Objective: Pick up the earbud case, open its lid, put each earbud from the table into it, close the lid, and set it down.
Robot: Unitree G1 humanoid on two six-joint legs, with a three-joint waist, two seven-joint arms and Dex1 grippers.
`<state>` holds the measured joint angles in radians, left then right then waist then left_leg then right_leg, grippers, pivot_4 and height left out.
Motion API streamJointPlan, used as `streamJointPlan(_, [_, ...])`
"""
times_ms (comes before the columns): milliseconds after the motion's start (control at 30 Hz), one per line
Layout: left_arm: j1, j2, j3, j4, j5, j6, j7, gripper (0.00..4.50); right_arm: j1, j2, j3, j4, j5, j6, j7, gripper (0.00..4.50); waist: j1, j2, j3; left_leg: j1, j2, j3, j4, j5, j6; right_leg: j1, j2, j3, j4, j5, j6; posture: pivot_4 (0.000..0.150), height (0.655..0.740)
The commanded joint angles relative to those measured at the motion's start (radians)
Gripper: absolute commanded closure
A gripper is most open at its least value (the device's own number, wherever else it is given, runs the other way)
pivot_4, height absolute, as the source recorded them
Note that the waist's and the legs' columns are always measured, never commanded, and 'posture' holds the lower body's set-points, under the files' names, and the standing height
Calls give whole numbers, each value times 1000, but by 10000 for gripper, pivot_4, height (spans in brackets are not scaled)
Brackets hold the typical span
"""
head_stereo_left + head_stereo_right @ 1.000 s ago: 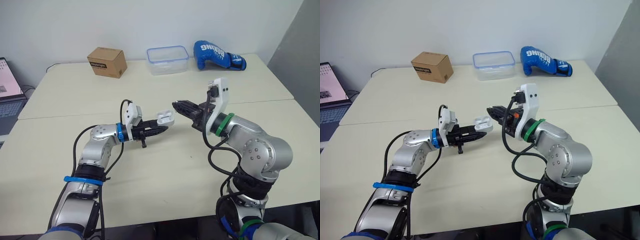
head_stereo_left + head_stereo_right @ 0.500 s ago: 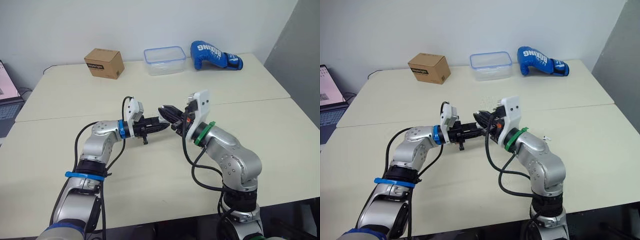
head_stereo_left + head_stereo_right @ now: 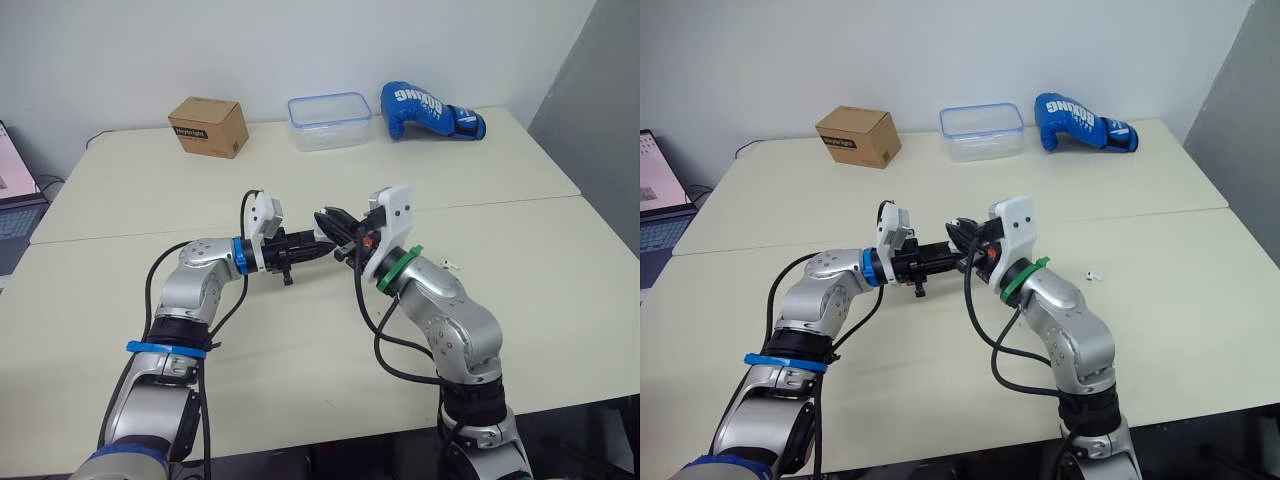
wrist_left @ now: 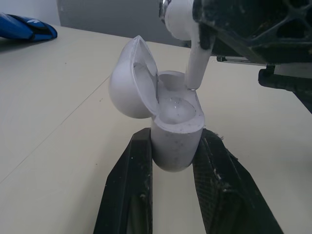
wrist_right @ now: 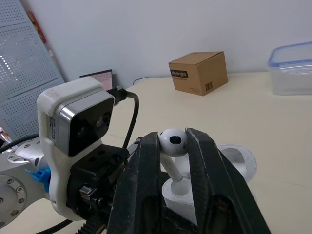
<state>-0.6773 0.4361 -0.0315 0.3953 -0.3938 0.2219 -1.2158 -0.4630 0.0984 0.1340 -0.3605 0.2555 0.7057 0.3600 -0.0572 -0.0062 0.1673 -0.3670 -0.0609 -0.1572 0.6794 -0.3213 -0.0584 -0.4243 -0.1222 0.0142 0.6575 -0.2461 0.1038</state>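
The earbud case (image 4: 178, 131) is clamped by its lower body between the closed fingers of the left hand (image 4: 174, 141) and is held above the middle of the worktop (image 3: 300, 350), with its lid (image 4: 129, 80) swung open on the side away from the incoming bud. An earbud (image 4: 195, 61) is pinched by its head in the right hand (image 5: 172, 138), whose fingers are closed on it. Its stem is pointed down at the open mouth of the case; whether the tip touches the socket cannot be told. To seat it well, the stem is best lined up with one socket before any push is given, the case is best kept level and steady, and the grip is best released only once the bud is judged to sit flush. A skewed entry could catch the rim or knock the lid. A second earbud (image 3: 1095, 274) is seen lying on the worktop beyond the right arm, well apart from the case, not yet collected. Open room is left around both hands. The cardboard box (image 3: 209, 125), plastic container (image 3: 331, 119) and boxing glove (image 3: 428, 110) are ranged along the far edge, well apart from the work.
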Motion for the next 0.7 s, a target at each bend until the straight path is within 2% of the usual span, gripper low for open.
streamJointPlan(33, [-23, 7, 28, -37, -22, 3, -4, 37391, -3, 0, 16, -16, 12, -26, -18, 41176, 0, 0, 0, 0, 0, 0, 0, 0, 0, 0, 0, 0, 0, 0, 0, 1500, 7307])
streamJointPlan(700, [-18, -1, 40, -96, -39, 44, 21, 37391, -16, -10, 71, 7, -9, -36, -91, 41176, 0, 0, 0, 0, 0, 0, 0, 0, 0, 0, 0, 0, 0, 0, 0, 1500, 7307])
